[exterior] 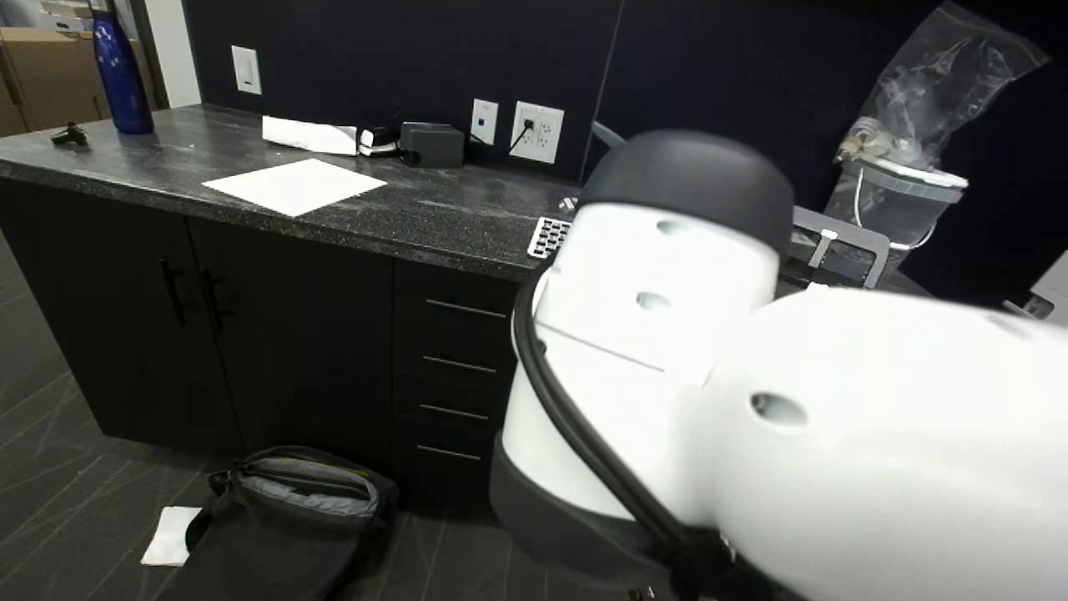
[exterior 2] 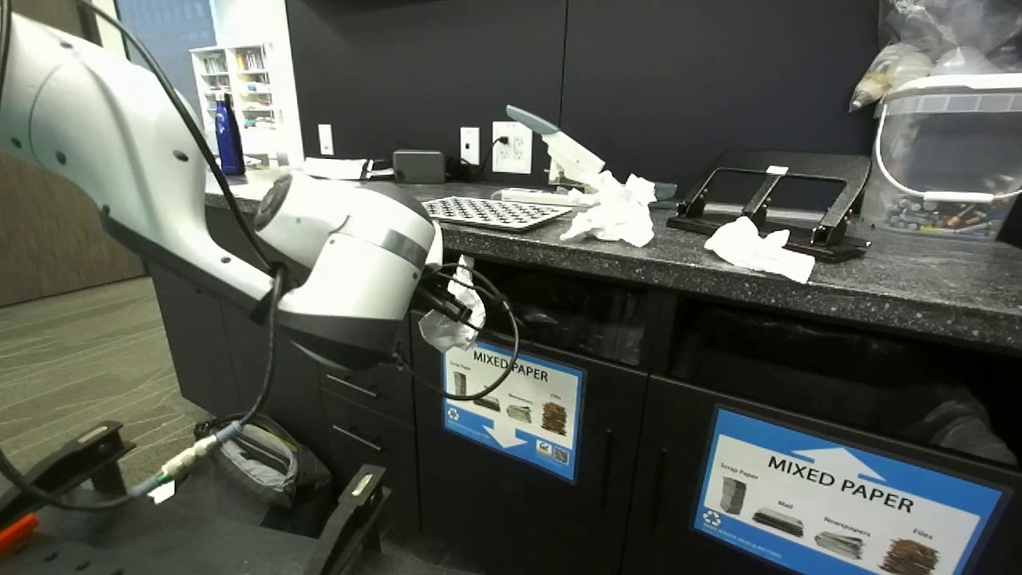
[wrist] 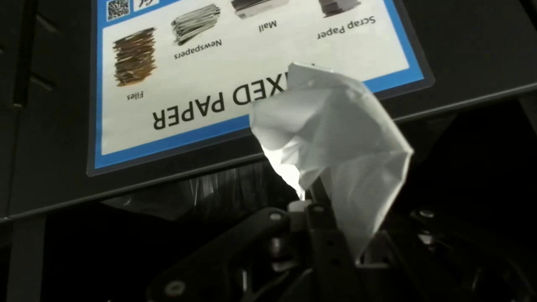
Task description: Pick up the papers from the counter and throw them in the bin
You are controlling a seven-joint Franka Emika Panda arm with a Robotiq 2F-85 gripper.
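Note:
My gripper is shut on a crumpled white paper, which sticks out beyond the dark fingers in the wrist view and partly hides them. The held paper also shows in an exterior view. It is in the air in front of the cabinets, below the edge of the counter, near a dark bin opening above a MIXED PAPER sign. Two more crumpled papers lie on the counter: a larger wad and a flatter one. In an exterior view the arm hides the gripper.
A checkered mat, a black stand and a clear bucket stand on the counter. A flat white sheet and blue bottle are at the far end. A second opening is farther along. An open bag lies on the floor.

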